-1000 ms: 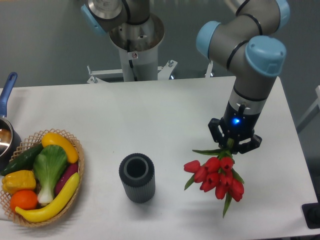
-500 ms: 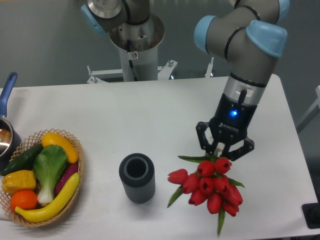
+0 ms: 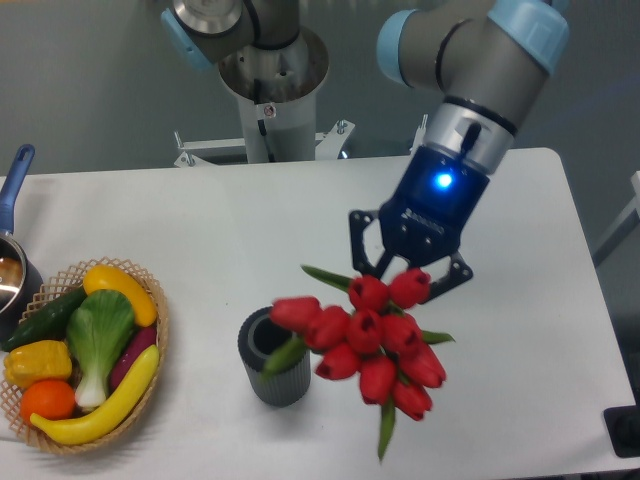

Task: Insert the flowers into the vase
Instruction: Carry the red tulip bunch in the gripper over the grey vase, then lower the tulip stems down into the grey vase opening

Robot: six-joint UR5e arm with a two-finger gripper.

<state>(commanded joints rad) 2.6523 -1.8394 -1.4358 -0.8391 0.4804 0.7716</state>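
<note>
Wicker basket (image 3: 152,300) of toy produce at 9 o'clock; dark ribbed vase (image 3: 273,357) upright near centre-bottom, mouth free. Flowers (image 3: 362,335) hang in air, buds overlapping vase rim at its 3 o'clock. Gripper (image 3: 410,265) clamped on the stems. Bunch looks light, floppy, top-heavy; hold low on stems, not buds.

flowers (image 3: 365,335) right of vase (image 3: 273,365) (overlapping)

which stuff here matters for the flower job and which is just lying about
Part of the job:
- flowers, held in the gripper
- vase

Just lying about:
- wicker basket of toy fruit and vegetables
- pot at the table's left edge
</note>
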